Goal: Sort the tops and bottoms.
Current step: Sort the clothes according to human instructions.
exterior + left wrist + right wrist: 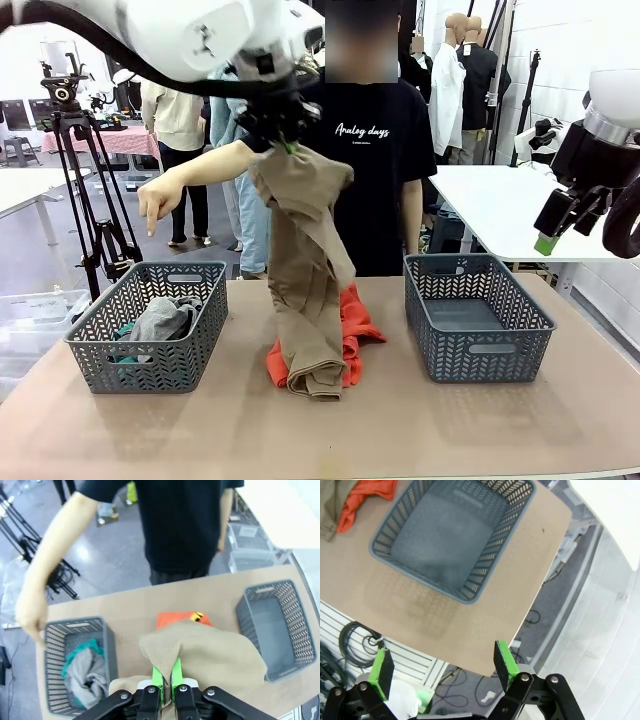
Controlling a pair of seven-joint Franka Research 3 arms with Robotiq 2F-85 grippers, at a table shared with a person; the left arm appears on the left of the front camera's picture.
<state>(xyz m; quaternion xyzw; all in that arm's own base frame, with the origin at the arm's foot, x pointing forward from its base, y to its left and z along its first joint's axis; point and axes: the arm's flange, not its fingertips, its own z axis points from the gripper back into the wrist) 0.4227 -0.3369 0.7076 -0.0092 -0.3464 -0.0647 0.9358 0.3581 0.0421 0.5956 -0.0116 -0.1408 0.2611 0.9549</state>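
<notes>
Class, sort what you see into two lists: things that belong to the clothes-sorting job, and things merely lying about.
Belongs to the job:
khaki garment, held up by the left pincer
orange garment on the table
grey garment and teal garment in the left basket
right basket

Just lying about:
tripod
white table behind

- At 3 o'clock, the right basket (478, 316) lies open from above.
- At 9 o'clock, a person's hand (155, 205) hangs near the left basket (150, 325).
- The hanging khaki garment (310, 270) blocks the centre.
- The tabletop (400, 430) at 6 o'clock is bare.
</notes>
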